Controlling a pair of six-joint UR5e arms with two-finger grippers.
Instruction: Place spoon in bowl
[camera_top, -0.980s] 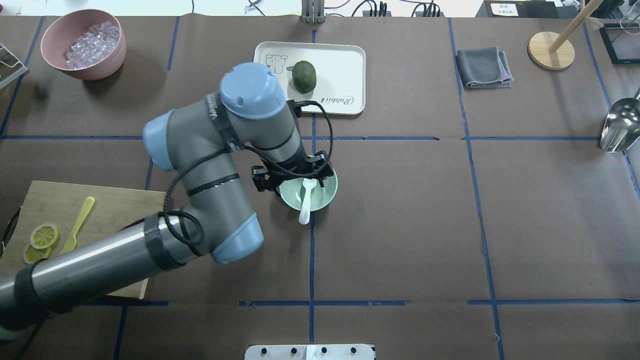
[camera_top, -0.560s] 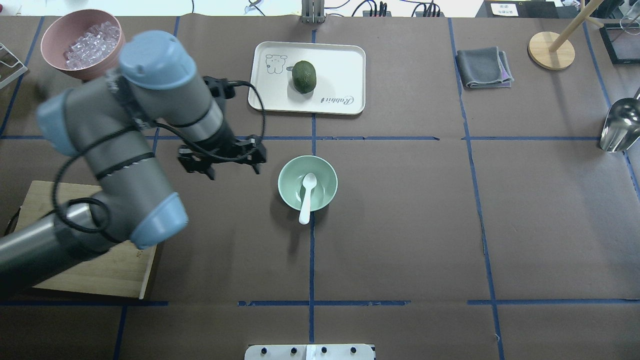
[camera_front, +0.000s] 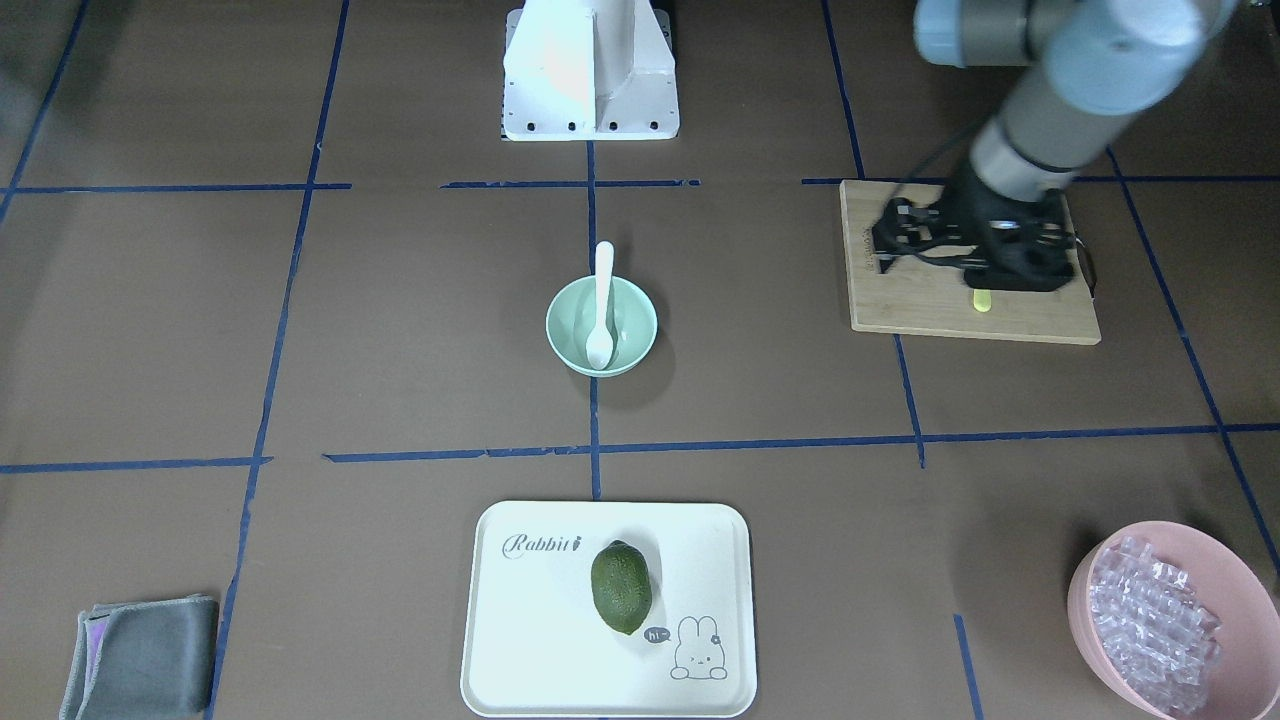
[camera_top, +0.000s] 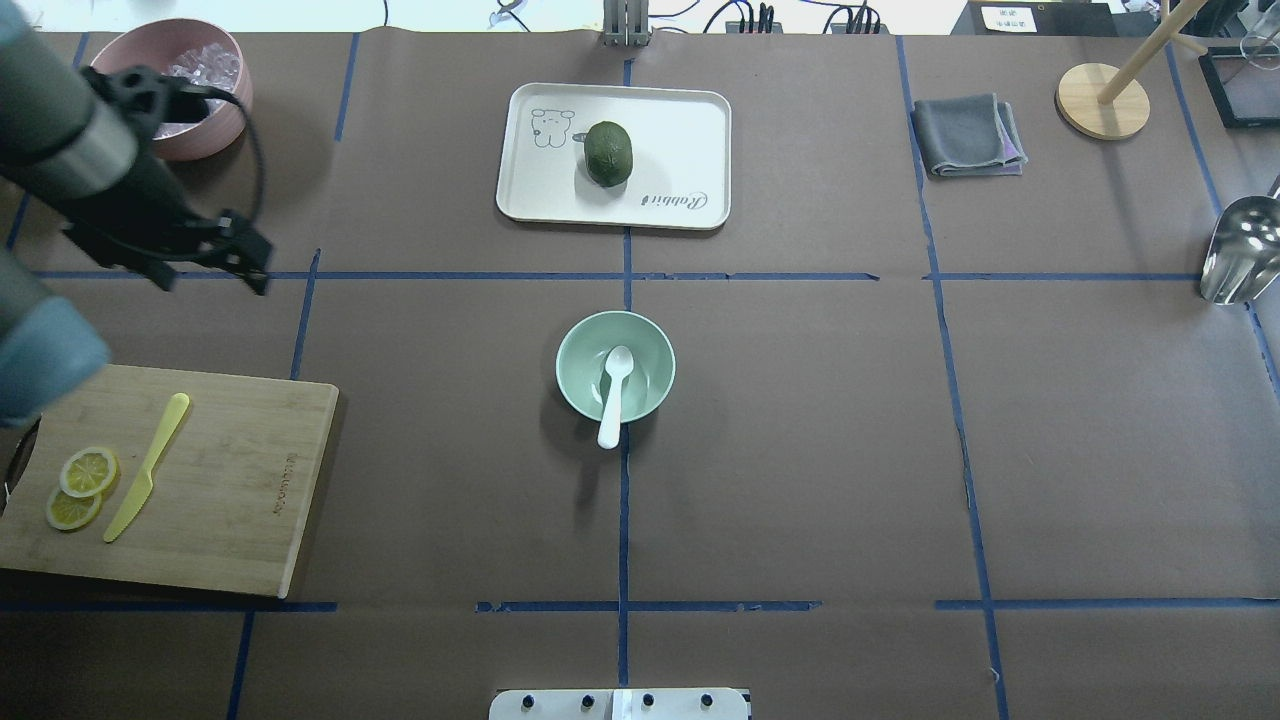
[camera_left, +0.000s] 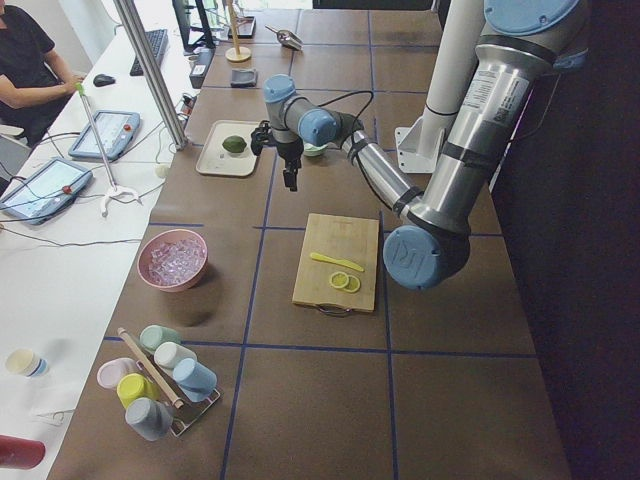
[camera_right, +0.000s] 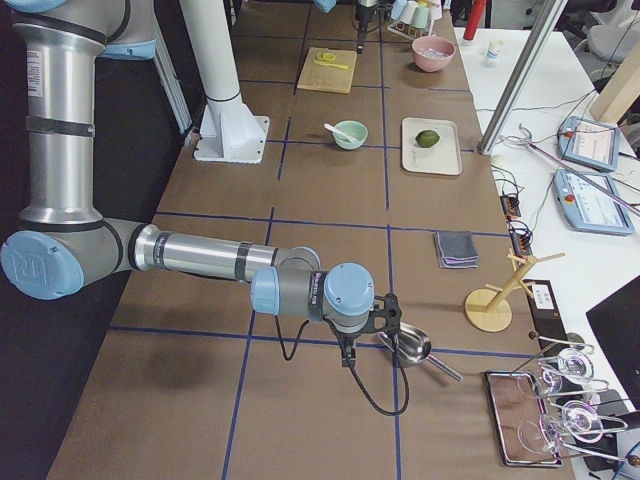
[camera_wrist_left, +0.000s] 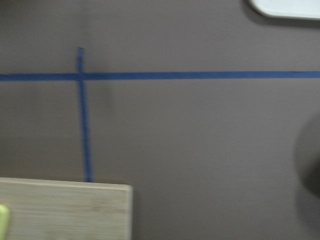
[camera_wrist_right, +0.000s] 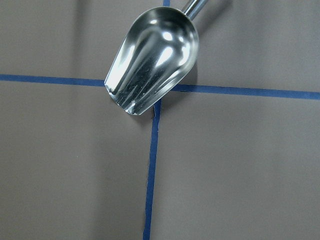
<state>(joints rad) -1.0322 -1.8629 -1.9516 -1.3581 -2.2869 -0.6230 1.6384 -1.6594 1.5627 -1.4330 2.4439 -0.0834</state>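
The white spoon (camera_top: 613, 396) lies in the mint-green bowl (camera_top: 646, 372) at the table's middle, its scoop inside and its handle resting on the near rim and sticking out. Both also show in the front-facing view, the spoon (camera_front: 602, 298) in the bowl (camera_front: 627, 327). My left gripper (camera_top: 207, 272) is open and empty, far left of the bowl, near the pink bowl; in the front-facing view it (camera_front: 975, 255) hangs over the cutting board. My right gripper shows only in the exterior right view (camera_right: 388, 315); it is open.
A cutting board (camera_top: 235, 480) with a yellow-green knife (camera_top: 150, 465) and lemon slices (camera_top: 80, 487) lies front left. A pink bowl of ice (camera_front: 1150, 615) stands back left. A white tray (camera_top: 670, 130) holds a green fruit (camera_top: 608, 152). A grey cloth (camera_top: 965, 135) and a metal scoop (camera_wrist_right: 155, 60) lie on the right.
My left arm has pulled away from the bowl, swinging left and back towards the pink bowl. The spoon and bowl have not moved.
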